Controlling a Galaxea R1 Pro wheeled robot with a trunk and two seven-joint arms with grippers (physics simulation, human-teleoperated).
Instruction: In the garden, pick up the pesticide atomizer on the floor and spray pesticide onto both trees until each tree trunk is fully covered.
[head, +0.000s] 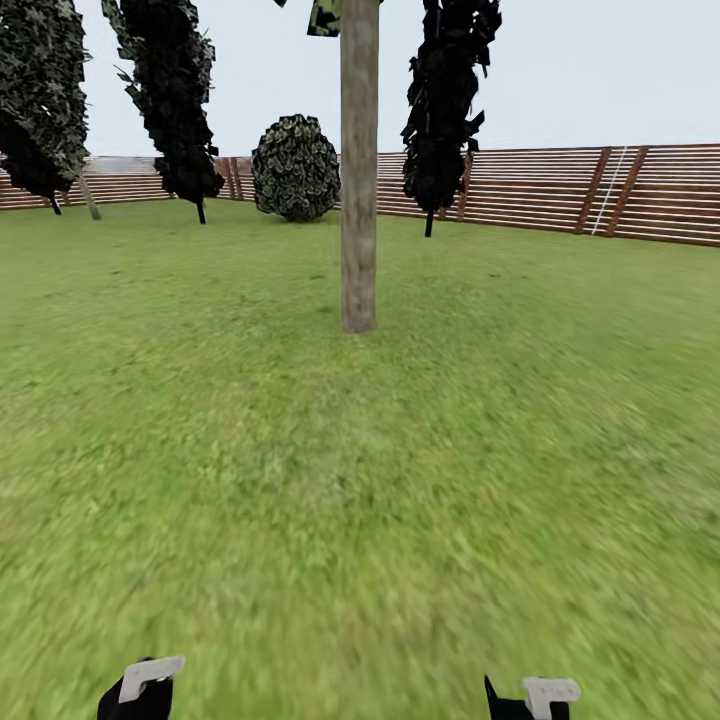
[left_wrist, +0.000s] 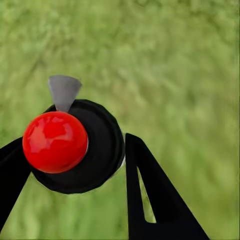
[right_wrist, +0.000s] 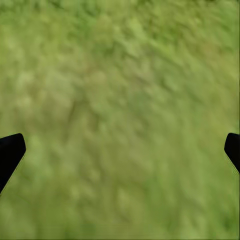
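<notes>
The pesticide atomizer (left_wrist: 97, 150), a small black bottle with a red round top and a grey nozzle, sits between the two black fingers of my left gripper (left_wrist: 70, 152), which is shut on it above the grass floor (left_wrist: 180, 75). In the head view my left gripper (head: 140, 690) and right gripper (head: 530, 700) just show at the lower edge. One tree trunk (head: 358, 170), thick and grey-beige, rises from the lawn straight ahead, several metres off. My right gripper (right_wrist: 120, 150) hangs open over bare grass with nothing between its fingers.
Green lawn (head: 360, 480) stretches between me and the trunk. Behind it a brown slat fence (head: 600, 190) rings the garden. Black narrow cypresses (head: 440, 100) (head: 170, 90) and a round bush (head: 295, 165) stand near the fence.
</notes>
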